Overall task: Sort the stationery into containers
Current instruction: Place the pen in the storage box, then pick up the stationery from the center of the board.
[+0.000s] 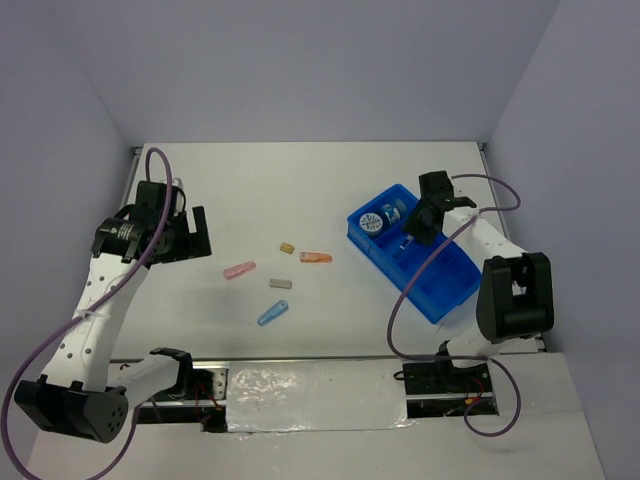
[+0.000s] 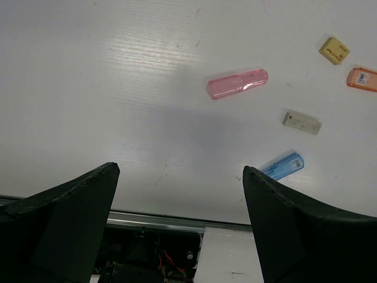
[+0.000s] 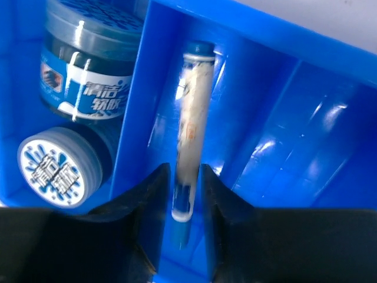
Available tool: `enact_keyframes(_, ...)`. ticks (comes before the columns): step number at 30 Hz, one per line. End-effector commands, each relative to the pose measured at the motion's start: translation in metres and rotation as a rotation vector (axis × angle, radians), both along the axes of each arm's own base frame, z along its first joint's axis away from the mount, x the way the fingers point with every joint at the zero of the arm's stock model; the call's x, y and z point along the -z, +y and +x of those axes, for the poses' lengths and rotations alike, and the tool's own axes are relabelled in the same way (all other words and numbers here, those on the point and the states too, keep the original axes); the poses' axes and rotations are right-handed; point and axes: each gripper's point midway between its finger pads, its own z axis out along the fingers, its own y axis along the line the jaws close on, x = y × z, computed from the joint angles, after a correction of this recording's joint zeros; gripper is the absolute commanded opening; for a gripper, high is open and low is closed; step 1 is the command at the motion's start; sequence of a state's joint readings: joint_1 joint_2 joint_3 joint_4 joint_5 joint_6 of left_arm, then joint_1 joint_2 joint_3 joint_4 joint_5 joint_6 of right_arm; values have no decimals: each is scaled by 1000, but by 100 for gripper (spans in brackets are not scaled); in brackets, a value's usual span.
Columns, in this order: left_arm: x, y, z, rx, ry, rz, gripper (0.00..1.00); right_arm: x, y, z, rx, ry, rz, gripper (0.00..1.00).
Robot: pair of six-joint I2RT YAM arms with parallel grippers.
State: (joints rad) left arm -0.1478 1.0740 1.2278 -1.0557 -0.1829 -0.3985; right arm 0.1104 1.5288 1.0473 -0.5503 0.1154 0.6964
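Note:
The blue divided tray (image 1: 447, 287) lies at the right; two round blue jars (image 1: 369, 222) (image 3: 56, 167) fill its far compartment. My right gripper (image 1: 415, 230) (image 3: 185, 171) hangs over the long compartment (image 3: 283, 88), slightly open. The white-blue pen (image 3: 189, 130) stands between its fingers with a thin gap on each side. Mid-table lie the pink piece (image 1: 239, 270) (image 2: 237, 84), orange piece (image 1: 316, 257) (image 2: 362, 78), light-blue piece (image 1: 272, 313) (image 2: 284, 165), tan block (image 1: 287, 247) (image 2: 334, 50) and grey block (image 1: 280, 283) (image 2: 301, 122). My left gripper (image 1: 200, 232) (image 2: 179, 171) is wide open, left of them, holding nothing.
Grey walls close the table on three sides. A metal rail (image 2: 159, 221) and the arm bases (image 1: 190, 385) run along the near edge. The tray's other compartments (image 3: 330, 135) hold nothing that shows.

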Motion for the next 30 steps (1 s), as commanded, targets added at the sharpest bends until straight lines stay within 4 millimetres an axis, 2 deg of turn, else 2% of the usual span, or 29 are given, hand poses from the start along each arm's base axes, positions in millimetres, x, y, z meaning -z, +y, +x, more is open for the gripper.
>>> enact_keyframes(1,-3,3,-3,-14,-17,13,99,-16,4,23,4,-73,31,47)
enact_keyframes(2,-3,4,-3,-16,-18,12,99,-18,4,23,5,-73,32,51)
enact_keyframes(5,-5,3,-3,-19,-19,8,99,-40,9,27,-16,-125,20,62)
enact_keyframes(6,-7,3,-3,-19,-24,10,99,-62,12,31,-41,-185,8,63)
enact_keyframes(8,-7,4,-2,-28,-25,13,99,-87,38,31,-183,-258,-64,63)
enact_keyframes(9,-6,5,-2,-34,-26,13,99,-112,52,35,-243,-325,-97,63)
enact_keyframes(10,-6,5,-1,-40,-29,11,99,-121,73,33,-337,-359,-108,62)
enact_keyframes(11,-6,5,0,-52,-30,7,99,-134,118,27,-558,-438,-132,61)
enact_keyframes(12,-6,5,1,-58,-27,6,99,-134,161,11,-771,-461,-46,61)
enact_keyframes(13,-6,4,3,-66,-32,-5,99,-129,182,1,-943,-474,-85,61)
enact_keyframes(14,-6,0,4,-59,-34,-24,99,-118,195,-11,-1036,-435,-103,62)
enact_keyframes(15,-6,-3,6,-49,-35,-39,99,-102,219,-20,-1140,-393,-95,62)
enact_keyframes(17,-7,-10,10,-19,-41,-66,99,-81,229,-28,-1251,-324,-99,65)
enact_keyframes(18,-8,-16,11,3,-37,-89,99,-70,238,-24,-1286,-296,-97,72)
enact_keyframes(20,-8,-20,14,31,-41,-97,99,-53,245,-19,-1340,-241,-124,89)
enact_keyframes(25,4,-21,12,49,-3,-95,99,-20,254,-6,-1439,-144,-289,87)
enact_keyframes(26,5,-22,12,52,-4,-99,99,-8,254,-2,-1441,-114,-314,86)
enact_keyframes(30,6,-21,11,64,-9,-92,99,20,261,-6,-1484,-49,-291,83)
